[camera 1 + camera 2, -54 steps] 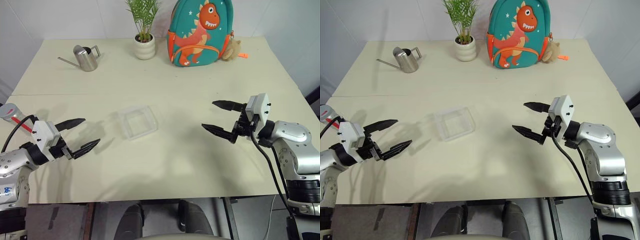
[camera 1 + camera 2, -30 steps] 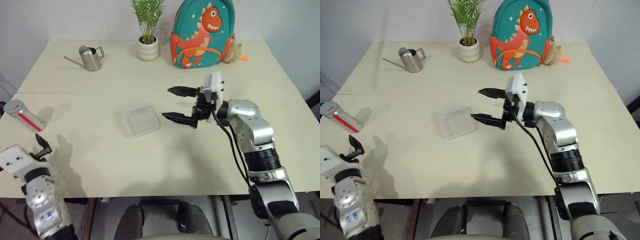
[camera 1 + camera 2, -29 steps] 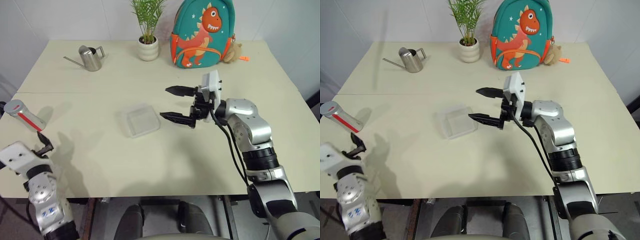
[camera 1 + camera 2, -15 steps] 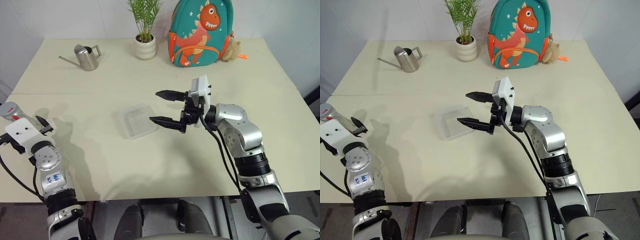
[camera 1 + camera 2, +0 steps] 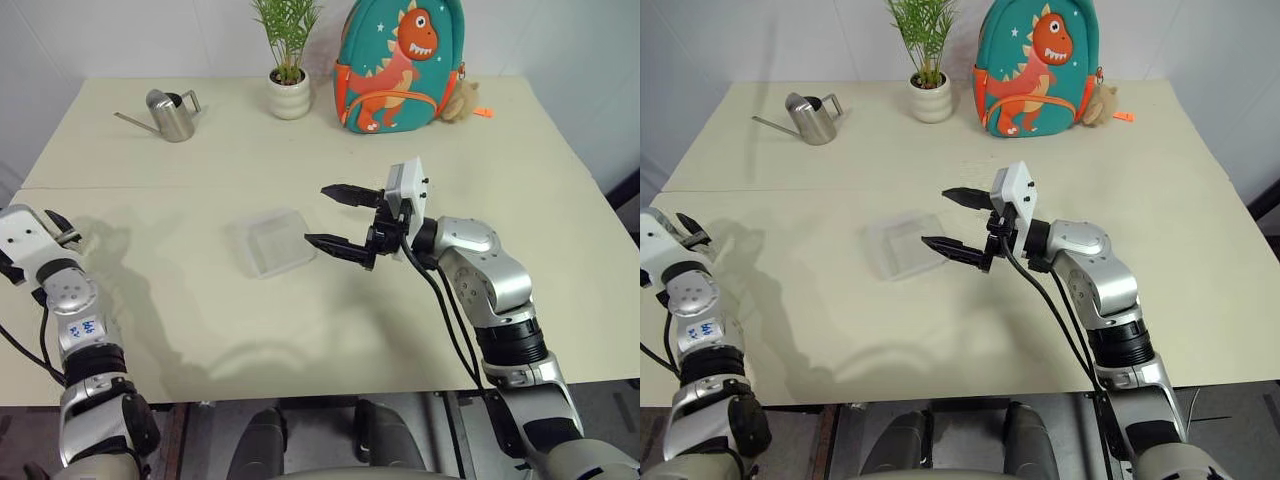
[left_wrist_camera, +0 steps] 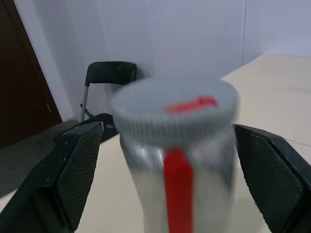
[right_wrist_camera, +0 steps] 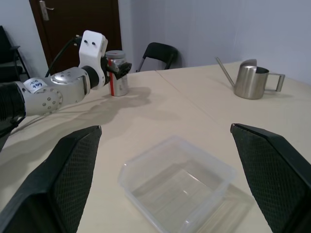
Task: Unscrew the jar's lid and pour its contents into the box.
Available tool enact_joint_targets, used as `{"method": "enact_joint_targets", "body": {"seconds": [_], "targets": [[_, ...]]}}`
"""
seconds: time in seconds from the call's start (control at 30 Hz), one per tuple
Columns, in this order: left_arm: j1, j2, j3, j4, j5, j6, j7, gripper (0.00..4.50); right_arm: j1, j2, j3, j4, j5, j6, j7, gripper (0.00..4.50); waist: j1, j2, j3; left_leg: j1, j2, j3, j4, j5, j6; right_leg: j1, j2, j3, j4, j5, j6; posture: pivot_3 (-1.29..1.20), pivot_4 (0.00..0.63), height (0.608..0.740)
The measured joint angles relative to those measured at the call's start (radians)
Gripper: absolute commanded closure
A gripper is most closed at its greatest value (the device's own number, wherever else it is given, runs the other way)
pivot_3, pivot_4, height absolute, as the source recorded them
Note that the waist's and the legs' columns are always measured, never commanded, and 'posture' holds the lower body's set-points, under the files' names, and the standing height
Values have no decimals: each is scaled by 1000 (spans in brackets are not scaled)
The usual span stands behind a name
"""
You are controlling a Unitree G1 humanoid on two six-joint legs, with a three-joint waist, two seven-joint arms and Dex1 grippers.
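The left gripper is standing wide open around the jar at the far left edge of the table, the grey lid on, nothing clamped yet. The right gripper is hovering spread wide just beside the box mid-frame. The reach looks about finished; next is closing on the jar and lifting it.

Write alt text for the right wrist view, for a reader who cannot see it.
A clear plastic box sits on the cream table between the right hand's two open black fingers. Beyond it, the left hand reaches around an upright jar with a grey lid. A steel watering can stands off to one side.
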Motion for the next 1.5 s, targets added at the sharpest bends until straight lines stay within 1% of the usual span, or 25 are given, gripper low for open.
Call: {"method": "enact_joint_targets", "body": {"seconds": [0.13, 0.17, 0.23, 0.43, 0.47, 0.57, 0.63, 0.7, 0.8, 0.87, 0.93, 1.0, 1.07, 1.17, 1.27, 1.37, 1.5], "targets": [[-37, 13, 3, 104, -18, -27, 15, 19, 9, -3, -2, -5, 0, 0, -13, 0, -1, 0, 0, 0, 0, 0, 0, 0, 0, 0, 0, 0, 0, 0, 0, 0, 150, 740], [-39, 15, 3, 123, -25, -31, 19, 196, 12, -3, -2, -7, 0, 0, -17, 0, -1, 0, 0, 0, 0, 0, -1, 0, 0, 0, 0, 0, 0, 0, 0, 0, 150, 740], [-40, 15, 2, 140, -33, -34, 19, 596, 19, -9, -4, -15, 0, 0, -23, 0, -3, 0, 0, 0, 0, 1, -1, 0, -1, -1, 0, 0, 0, 0, 0, 0, 150, 740], [-36, 14, 2, 142, -48, -41, 23, 2464, 27, -12, -25, -25, 1, 0, -29, 0, -2, -1, 0, 0, 0, 1, -1, 0, -1, -1, 0, 0, 0, 0, 0, 0, 150, 740], [-35, 14, 2, 141, -53, -46, 21, 2578, 27, -12, -26, -25, 1, -1, -29, 0, -2, -1, 0, 0, 0, 1, -1, 0, -1, -1, 0, 0, 0, 0, 0, 0, 150, 740], [-26, 14, -6, 123, -56, -59, 1, 2575, 34, -12, -27, -25, 0, -3, -29, 0, -2, -1, 0, 0, 0, 1, -1, 0, -1, -1, 0, 0, 0, 0, 0, 0, 150, 740], [2, 14, -37, 64, -70, -56, -82, 2575, 50, -21, -28, -32, 1, -2, -27, 0, -2, -1, 0, 0, 0, 2, -1, 1, -2, -1, 0, 0, 0, 0, 0, 0, 150, 740], [32, 15, -77, -41, -132, -18, -265, 2575, 75, -63, -32, -57, 9, 18, -14, 0, 5, -1, 0, -2, 1, 2, 0, 1, -3, -2, 0, 0, -1, 0, 0, 0, 150, 740], [66, 24, -111, -236, -312, 120, -581, 2575, 83, -136, -49, -103, 22, 45, 7, 0, 4, -2, 0, -3, 1, 2, 1, 1, -3, -2, 0, 0, -1, 0, 0, 0, 150, 740], [104, 68, -158, -345, -384, 195, -760, 2575, 71, -148, -54, -112, 27, 61, 8, 0, -5, -2, 0, -3, 1, 2, 0, 1, -3, -3, 0, 0, -1, 0, 0, 0, 150, 740], [153, 161, -244, -505, -429, 254, -993, 2575, 36, -152, -52, -112, 28, 89, -9, 0, -18, -2, 1, -2, 3, 4, 0, 1, -3, -4, 2, 1, 0, 0, -1, 0, 150, 740], [170, 236, -324, -655, -467, 307, -1188, 2575, -25, -136, -43, -113, 23, 118, -41, 0, -25, 0, 2, -1, 4, 5, -2, 0, -2, -4, 2, 2, 0, -1, -2, 0, 150, 740], [169, 248, -381, -751, -512, 368, -1301, 2575, -82, -107, -27, -122, 25, 149, -63, 0, -27, 2, 2, 1, 5, 7, -2, -1, 0, -4, 3, 5, 0, -1, -2, 0, 150, 740], [153, 231, -459, -774, -533, 445, -1388, 2575, -164, -46, 6, -125, 42, 213, -88, 0, -28, 2, 2, 1, 11, 8, -1, -1, 0, -5, 12, 9, 0, 0, -5, 0, 150, 740], [115, 187, -506, -771, -528, 476, -1405, 2575, -232, 1, 36, -113, 43, 273, -119, 0, -26, 2, 2, 1, 12, 8, -1, -1, 0, -6, 14, 9, 2, 0, -5, 0, 150, 740], [81, 160, -511, -771, -502, 469, -1398, 2575, -267, 14, 79, -98, 31, 304, -125, 0, -25, 2, 2, 0, 12, 8, 0, -2, 0, -5, 14, 10, 1, 0, -5, 0, 150, 740], [75, 128, -511, -769, -494, 478, -1390, 2575, -276, 47, 114, -86, 45, 380, -123, 0, -25, 2, 2, 0, 12, 9, 0, -2, 1, -6, 14, 10, 0, 0, -5, 0, 150, 740]]}}
